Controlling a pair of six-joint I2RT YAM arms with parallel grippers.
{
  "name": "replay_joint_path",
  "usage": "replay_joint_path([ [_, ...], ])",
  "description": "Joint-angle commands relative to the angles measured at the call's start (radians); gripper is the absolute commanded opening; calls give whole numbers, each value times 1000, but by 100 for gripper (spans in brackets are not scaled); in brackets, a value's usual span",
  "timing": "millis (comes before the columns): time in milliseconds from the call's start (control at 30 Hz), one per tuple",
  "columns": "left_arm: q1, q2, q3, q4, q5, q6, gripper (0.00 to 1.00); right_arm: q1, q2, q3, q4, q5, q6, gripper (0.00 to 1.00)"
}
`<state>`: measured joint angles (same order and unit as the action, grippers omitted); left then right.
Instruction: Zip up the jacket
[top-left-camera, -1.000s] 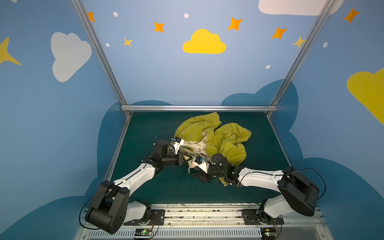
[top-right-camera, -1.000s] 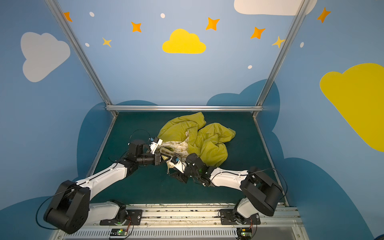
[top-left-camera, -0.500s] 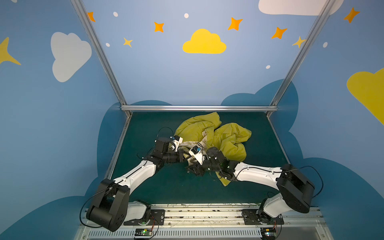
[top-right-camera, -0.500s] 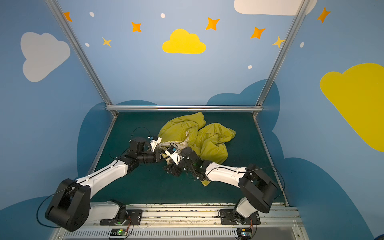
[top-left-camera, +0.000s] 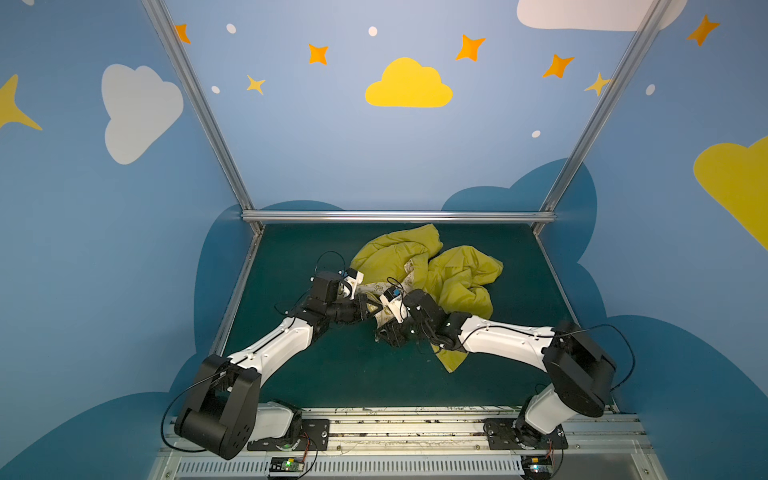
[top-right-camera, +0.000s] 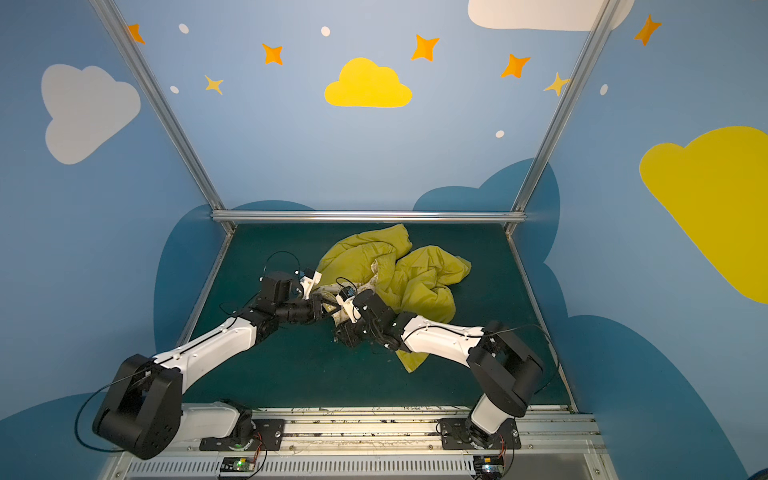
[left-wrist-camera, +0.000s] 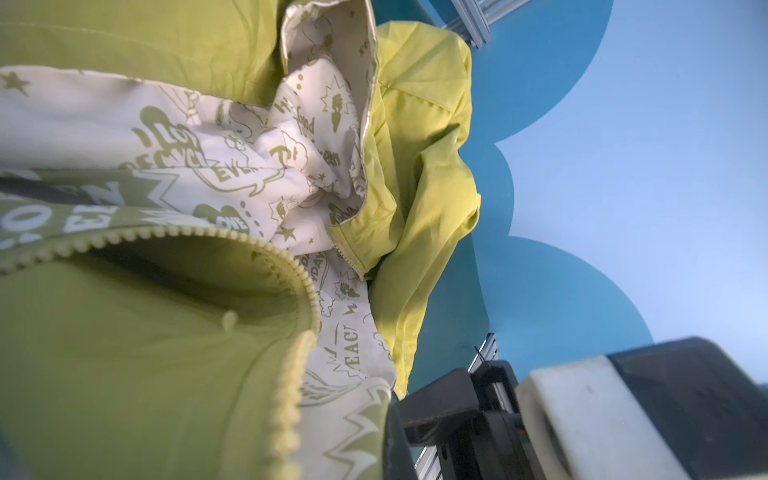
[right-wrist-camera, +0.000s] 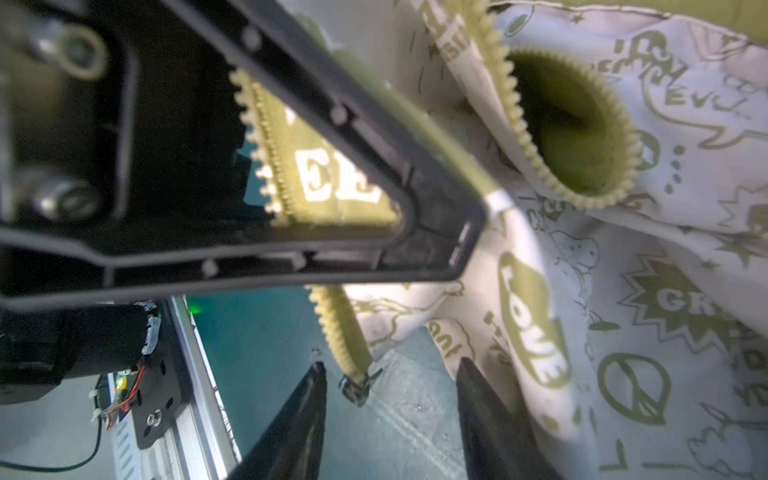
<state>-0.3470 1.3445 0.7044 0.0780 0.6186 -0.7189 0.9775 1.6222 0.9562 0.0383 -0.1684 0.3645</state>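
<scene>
Right wrist view: left gripper (top-left-camera: 371, 307) jaws clamp the crumpled mustard-yellow fabric jacket (top-left-camera: 457, 274) at the green desk (top-left-camera: 332, 374) centre; right gripper (right-wrist-camera: 390, 365) jaws, open astride its dangling zipper end (right-wrist-camera: 355, 380), could knock it aside.

1 jacket (top-left-camera: 453, 266). 1 counter (top-left-camera: 332, 374). 2 arms: left arm (top-left-camera: 274, 349), right arm (top-left-camera: 507, 340). 2 grippers: left gripper (top-left-camera: 371, 308), right gripper (right-wrist-camera: 390, 365). On the walls in both top views: 2 yellow clouds (top-left-camera: 409, 85), 2 white clouds (top-left-camera: 139, 110). Stars too many and too small, not counted.
</scene>
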Motion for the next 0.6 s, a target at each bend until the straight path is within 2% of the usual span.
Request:
replay_joint_path([
  [0,5,13,26,-7,-22,-53,3,14,20,32,-38,80,39,50],
  [100,5,13,24,6,-32,-85,3,14,37,47,-36,100,61,47],
  [300,6,7,20,22,-46,-121,3,15,73,81,-12,122,92,33],
  [400,5,10,19,34,-42,-132,3,15,75,79,5,109,92,19],
  [433,6,10,21,30,-46,-133,5,15,70,77,9,101,93,15],
  [500,5,10,21,26,-51,-134,18,15,55,69,13,95,96,7],
  [567,6,13,20,31,-53,-141,28,15,41,65,13,86,95,1],
])
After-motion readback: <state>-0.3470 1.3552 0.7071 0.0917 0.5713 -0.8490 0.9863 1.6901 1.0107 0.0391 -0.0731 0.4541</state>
